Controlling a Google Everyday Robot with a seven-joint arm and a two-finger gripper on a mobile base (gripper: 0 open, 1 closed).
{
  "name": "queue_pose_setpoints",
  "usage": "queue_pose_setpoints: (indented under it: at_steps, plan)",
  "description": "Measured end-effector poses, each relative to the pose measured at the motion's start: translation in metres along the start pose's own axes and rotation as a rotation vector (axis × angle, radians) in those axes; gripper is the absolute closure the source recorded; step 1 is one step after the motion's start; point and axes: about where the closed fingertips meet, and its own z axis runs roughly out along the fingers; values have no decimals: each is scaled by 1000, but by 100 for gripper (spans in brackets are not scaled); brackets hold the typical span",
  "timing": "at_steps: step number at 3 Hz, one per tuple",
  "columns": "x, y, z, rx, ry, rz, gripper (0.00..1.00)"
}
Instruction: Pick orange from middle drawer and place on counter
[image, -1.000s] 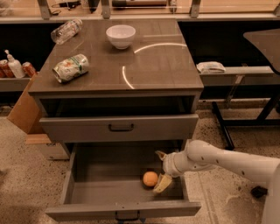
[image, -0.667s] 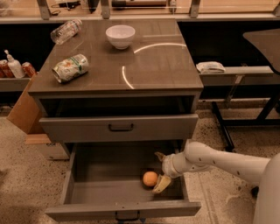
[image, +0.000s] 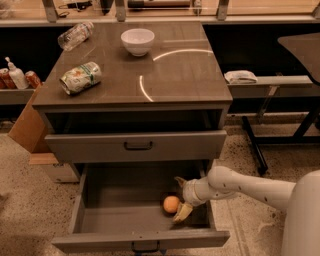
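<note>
Robot arm (image: 250, 187) reaches in from the right into the pulled-out drawer (image: 80, 210), low at the front of a grey cabinet. Its gripper (image: 177, 198) is inside the drawer at the right side, approx. level with the orange (image: 170, 204), fingers spread wide and not clamped on anything. One finger (image: 179, 181) points toward the far wall, the other (image: 183, 211) lies toward the near front panel. The orange rests on the drawer floor, right of center, in the mouth of the gripper and just beside the near finger; contact can't be made out. The drawer above (image: 135, 146) is partly open, w/ a small dark handle. On the glossy table (image: 185, 75), i.e. the cabinet top, a white bowl (image: 137, 41) stands at the far edge, a can (image: 80, 77) lies on its side near the left edge, and a clear plastic bottle (image: 75, 35) lies at the far left corner. A cardboard box (image: 27, 125) leans by the cabinet's left side. A white cloth (image: 240, 76) sits on a bench to the right.
</note>
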Motion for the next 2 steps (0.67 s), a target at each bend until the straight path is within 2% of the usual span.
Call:
queue_pose_setpoints:
  at_steps: [1, 2]
  plan:
    - [3, 0, 6, -3, -1, -1, 18]
    - [3, 1, 7, -3, -12, 1, 43]
